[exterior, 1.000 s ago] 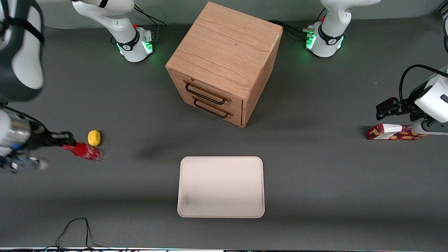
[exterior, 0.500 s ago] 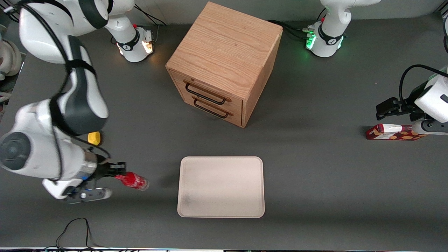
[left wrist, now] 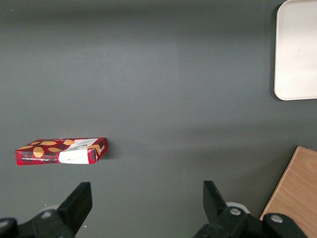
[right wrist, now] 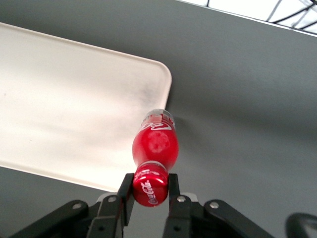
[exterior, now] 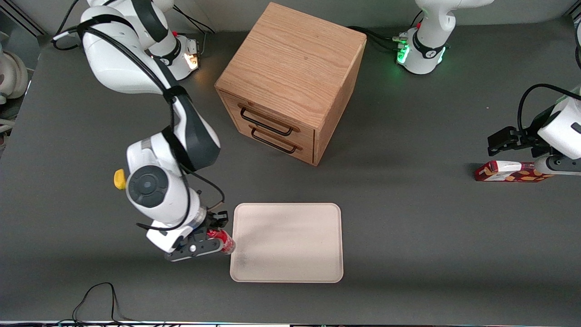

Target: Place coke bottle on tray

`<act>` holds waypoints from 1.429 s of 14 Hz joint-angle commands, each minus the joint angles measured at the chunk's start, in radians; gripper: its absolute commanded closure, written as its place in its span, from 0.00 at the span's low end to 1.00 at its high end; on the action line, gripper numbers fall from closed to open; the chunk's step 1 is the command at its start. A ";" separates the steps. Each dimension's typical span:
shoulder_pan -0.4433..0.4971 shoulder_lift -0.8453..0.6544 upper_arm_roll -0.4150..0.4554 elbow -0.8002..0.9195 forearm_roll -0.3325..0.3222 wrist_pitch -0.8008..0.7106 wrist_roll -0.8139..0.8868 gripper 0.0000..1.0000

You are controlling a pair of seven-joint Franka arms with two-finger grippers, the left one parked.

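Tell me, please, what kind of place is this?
Probably a robotics lab bench: arms are bolted to a grey table, the tool holds a coke bottle at the edge of a tray, and a wooden drawer cabinet stands as a prop.

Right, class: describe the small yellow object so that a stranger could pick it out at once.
Start at the big oak-coloured wooden drawer cabinet, then look toward the working arm's end of the dark grey table. There a small rounded yellow object sits, farther from the camera than the gripper clamping the slim red coke bottle at the cream-white tray's edge. Nothing else is yellow.
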State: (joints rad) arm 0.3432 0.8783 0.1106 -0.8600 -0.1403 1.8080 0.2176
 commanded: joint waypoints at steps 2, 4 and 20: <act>0.023 0.053 -0.003 0.065 -0.022 0.040 0.035 1.00; 0.023 0.073 0.004 0.067 -0.021 0.072 0.063 1.00; 0.017 0.107 0.001 0.062 -0.019 0.165 0.117 0.00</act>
State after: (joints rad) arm 0.3573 0.9724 0.1109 -0.8236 -0.1430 1.9712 0.3037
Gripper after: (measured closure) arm 0.181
